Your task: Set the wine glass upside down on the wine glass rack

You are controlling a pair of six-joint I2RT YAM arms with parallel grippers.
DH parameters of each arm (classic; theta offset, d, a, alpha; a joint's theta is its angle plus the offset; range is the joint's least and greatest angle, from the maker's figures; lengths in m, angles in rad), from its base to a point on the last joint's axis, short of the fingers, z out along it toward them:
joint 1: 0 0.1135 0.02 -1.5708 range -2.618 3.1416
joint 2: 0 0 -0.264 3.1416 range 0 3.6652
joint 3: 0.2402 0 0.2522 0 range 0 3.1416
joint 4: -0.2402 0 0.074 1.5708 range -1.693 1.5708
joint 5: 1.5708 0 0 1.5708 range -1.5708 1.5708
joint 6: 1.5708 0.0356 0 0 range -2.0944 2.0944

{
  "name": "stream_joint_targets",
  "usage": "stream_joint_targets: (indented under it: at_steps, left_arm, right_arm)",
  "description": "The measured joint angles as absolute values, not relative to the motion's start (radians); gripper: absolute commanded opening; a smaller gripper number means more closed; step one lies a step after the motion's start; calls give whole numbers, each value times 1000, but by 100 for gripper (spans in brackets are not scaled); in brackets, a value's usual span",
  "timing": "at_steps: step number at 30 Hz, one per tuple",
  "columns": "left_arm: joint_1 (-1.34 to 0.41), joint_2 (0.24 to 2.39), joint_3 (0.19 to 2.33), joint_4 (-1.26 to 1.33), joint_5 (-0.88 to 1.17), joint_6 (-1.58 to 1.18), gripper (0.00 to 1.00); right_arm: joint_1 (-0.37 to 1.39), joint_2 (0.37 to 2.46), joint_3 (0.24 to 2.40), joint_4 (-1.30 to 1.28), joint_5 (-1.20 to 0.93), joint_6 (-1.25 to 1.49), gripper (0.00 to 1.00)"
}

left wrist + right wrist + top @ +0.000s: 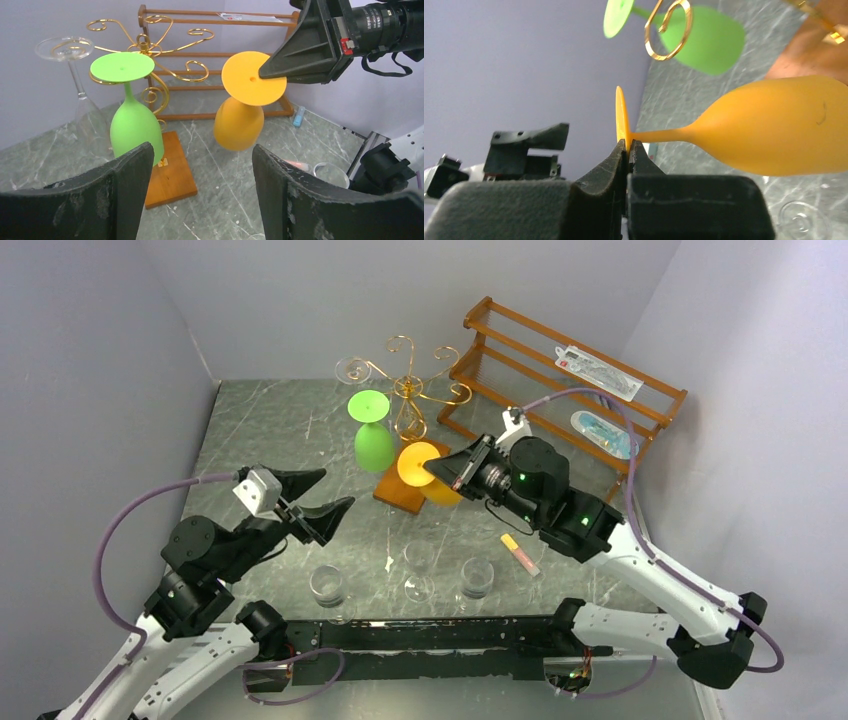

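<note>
My right gripper is pressed shut on the thin foot rim of the orange wine glass, which hangs bowl-down just beside the gold rack. My left gripper is spread and empty. So slim a pinch could let the glass swing, slip out, or knock the green glass hanging nearby. Below lies a hard grey marbled table, with pale walls close around

Six glasses — a green glass, an orange glass, a clear stemmed glass and three more clear glasses — one gold wire rack, one wooden shelf, two packets, one pink-and-yellow stick
</note>
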State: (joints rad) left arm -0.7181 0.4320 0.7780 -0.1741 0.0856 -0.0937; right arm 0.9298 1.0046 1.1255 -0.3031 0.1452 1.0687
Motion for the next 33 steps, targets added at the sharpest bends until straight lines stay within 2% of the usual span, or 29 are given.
stream_joint_targets:
  at_steps: [14, 21, 33]
  left_arm:
    - [-718, 485, 779, -198, -39, -192, 74]
    - [-718, 499, 779, -210, -93, -252, 74]
    - [-718, 513, 779, -239, -129, -285, 74]
  right_arm:
    - [640, 986, 1175, -395, 229, 947, 0]
    - [532, 1068, 1271, -338, 280, 897, 0]
    - [422, 1263, 1380, -199, 115, 892, 0]
